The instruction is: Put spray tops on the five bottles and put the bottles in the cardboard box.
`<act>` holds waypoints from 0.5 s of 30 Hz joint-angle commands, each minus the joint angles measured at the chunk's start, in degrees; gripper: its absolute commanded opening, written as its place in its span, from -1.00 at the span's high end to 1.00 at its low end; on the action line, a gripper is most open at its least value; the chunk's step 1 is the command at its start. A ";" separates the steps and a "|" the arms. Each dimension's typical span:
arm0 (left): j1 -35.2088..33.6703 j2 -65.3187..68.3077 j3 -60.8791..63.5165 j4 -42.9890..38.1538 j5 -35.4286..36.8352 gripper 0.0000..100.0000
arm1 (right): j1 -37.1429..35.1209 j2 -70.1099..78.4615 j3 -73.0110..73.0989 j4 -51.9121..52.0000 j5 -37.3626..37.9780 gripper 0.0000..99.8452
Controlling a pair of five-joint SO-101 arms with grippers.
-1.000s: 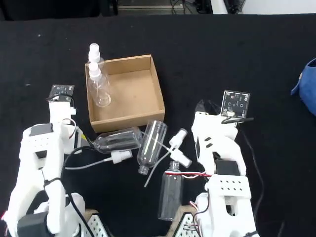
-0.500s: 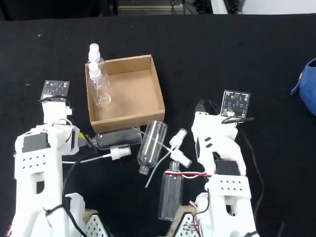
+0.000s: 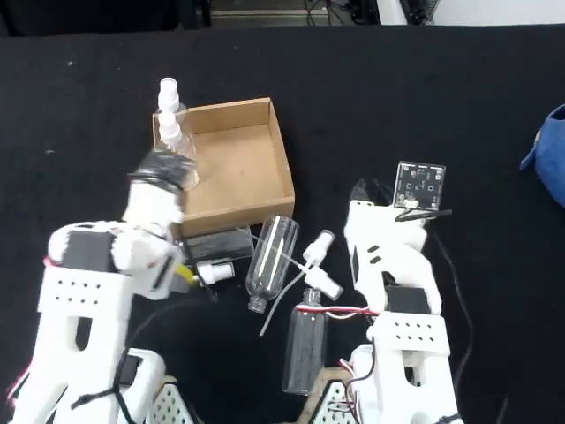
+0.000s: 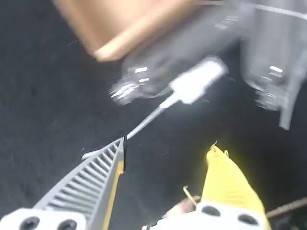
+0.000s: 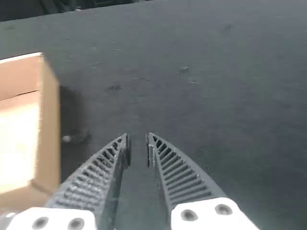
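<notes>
1. Nearest, between the two arm bases, an uncapped clear bottle [image 3: 303, 346] lies on the black surface [image 3: 459, 97], and a red wire [image 3: 335, 311] crosses its neck end
2. The left claw [image 4: 168, 146] is open, one grey finger and one yellow finger partly spread, holding nothing; it hangs just above the thin tube of a loose white spray top [image 3: 217, 271] [image 4: 195, 85]
3. That spray top lies just in front of a second clear bottle [image 3: 219, 242] [image 4: 158, 72], which lies on its side along the near wall of the cardboard box [image 3: 284, 163] [image 4: 129, 24]; the left arm covers part of it
4. A third open bottle [image 3: 270, 253] [image 4: 271, 62] lies slanted to the right of these, its mouth pointing toward the arms
5. Two more spray tops, one nearer [image 3: 325, 283] and one farther [image 3: 319, 245], lie between the slanted bottle and the right arm
6. The right claw [image 5: 138, 139] has its fingers almost together and grips nothing; it sits low over bare surface to the right of the box [image 5: 44, 120]
7. A capped bottle [image 3: 177, 152] leans against the box's left wall, inside it
8. Another capped bottle [image 3: 169, 95] stands at the box's far left corner; whether it is inside or just outside I cannot tell
9. A blue object [image 3: 552, 159] lies at the right edge
</notes>
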 commanded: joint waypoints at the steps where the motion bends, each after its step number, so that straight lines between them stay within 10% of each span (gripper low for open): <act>1: 15.34 -1.23 -6.81 1.14 3.52 0.70 | 9.23 -1.89 -5.41 0.35 1.14 0.91; 8: 35.65 1.67 -5.93 -7.56 16.35 0.70 | 23.30 -1.89 -15.60 13.98 4.48 0.91; 15: 40.92 19.25 -9.01 -12.31 31.82 0.70 | 36.13 -1.89 -12.00 14.15 9.93 0.91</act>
